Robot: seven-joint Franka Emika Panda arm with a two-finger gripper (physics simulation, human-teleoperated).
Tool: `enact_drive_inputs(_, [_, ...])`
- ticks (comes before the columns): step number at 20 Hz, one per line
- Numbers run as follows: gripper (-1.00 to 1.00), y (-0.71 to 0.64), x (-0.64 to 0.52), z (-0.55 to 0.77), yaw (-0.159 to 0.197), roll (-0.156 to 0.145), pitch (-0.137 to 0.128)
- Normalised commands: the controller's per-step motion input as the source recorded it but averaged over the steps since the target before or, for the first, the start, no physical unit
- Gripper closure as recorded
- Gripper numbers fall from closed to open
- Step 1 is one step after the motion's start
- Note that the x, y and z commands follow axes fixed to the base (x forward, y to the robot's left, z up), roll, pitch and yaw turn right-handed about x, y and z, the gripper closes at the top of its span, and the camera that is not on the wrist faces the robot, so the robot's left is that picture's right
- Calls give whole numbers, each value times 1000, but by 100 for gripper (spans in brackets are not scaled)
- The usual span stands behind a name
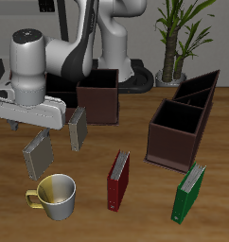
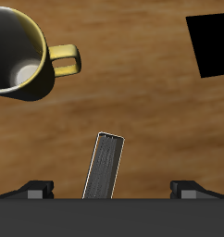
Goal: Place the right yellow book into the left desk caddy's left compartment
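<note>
On the wooden table [image 1: 145, 213], the Franka arm [image 1: 50, 57] hangs over the side away from the left desk caddy [image 1: 181, 123], a dark maroon organiser standing well apart from it. A second, boxier caddy [image 1: 99, 95] sits farther back. Directly beneath the pincer [image 1: 36, 125], whose fingers are spread wide and hold nothing, the right yellow book [image 1: 36, 153] stands on the table (the wrist view shows its edge between the two fingertips). A similar grey book [image 1: 78, 128] stands beside it, and a yellow mug [image 1: 55, 196] nearer the front edge.
</note>
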Motion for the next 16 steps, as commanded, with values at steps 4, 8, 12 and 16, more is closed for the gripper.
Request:
enact_drive_inputs(4, [-100,-2,20,-163,-15,-3,27])
enact_drive_inputs(8, [-100,-6,27,-339,-13,2,68])
enact_drive_inputs(12, [-100,-51,1,-226,2,-10,35])
enact_drive_inputs(16, [-100,-28,7,-186,-3,-10,35])
